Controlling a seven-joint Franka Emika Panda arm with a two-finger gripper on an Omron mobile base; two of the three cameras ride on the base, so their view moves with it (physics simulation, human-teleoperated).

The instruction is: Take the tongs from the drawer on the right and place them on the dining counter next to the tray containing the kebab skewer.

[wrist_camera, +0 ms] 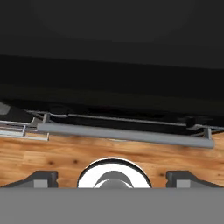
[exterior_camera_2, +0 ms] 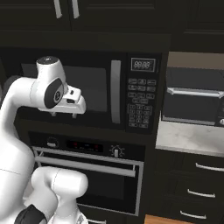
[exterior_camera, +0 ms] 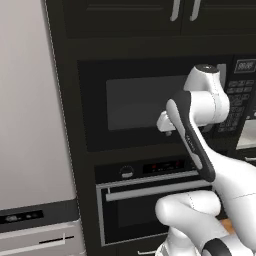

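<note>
Dark finger tips of the gripper point(wrist_camera: 112, 177) sit wide apart at the bottom of the hand view, released, with nothing held or touched between them. Just beyond the jaws lies wooden floor point(wrist_camera: 57, 153), then the oven's long steel bar handle point(wrist_camera: 127, 134) running across, with the dark oven door point(wrist_camera: 113, 74) farther off. None of the task's things can be made out near the jaws.

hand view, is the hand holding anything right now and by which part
Nothing is held. The hand is open, its two dark fingertips wide apart with nothing between them, above the oven's steel bar handle and wooden floor.
</note>
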